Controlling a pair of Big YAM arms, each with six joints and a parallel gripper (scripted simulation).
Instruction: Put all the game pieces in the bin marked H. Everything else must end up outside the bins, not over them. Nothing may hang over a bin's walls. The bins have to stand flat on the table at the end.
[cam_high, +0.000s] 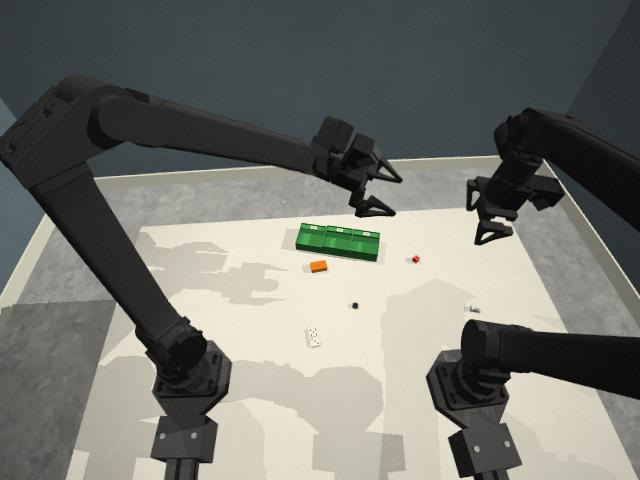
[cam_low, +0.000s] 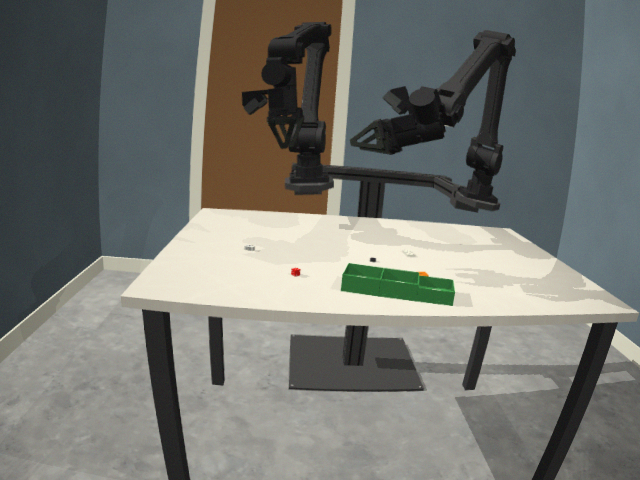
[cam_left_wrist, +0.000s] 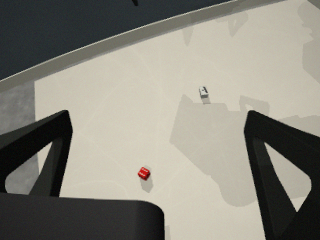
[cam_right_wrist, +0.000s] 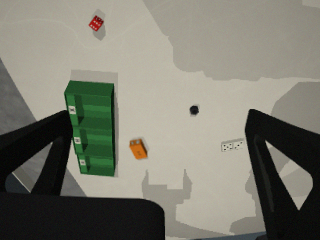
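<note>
My left gripper is open and empty, high above the table. My right gripper is also open, empty and high. A red die lies beside the green row of three bins. The bins look empty and stand flat; their label letters are too small to read. A white domino with black dots lies flat. A small black piece lies between domino and bins.
An orange block with two small studs on one end lies close to the bins' arm side. A small white and grey object lies out on the right arm's side; its kind is unclear.
</note>
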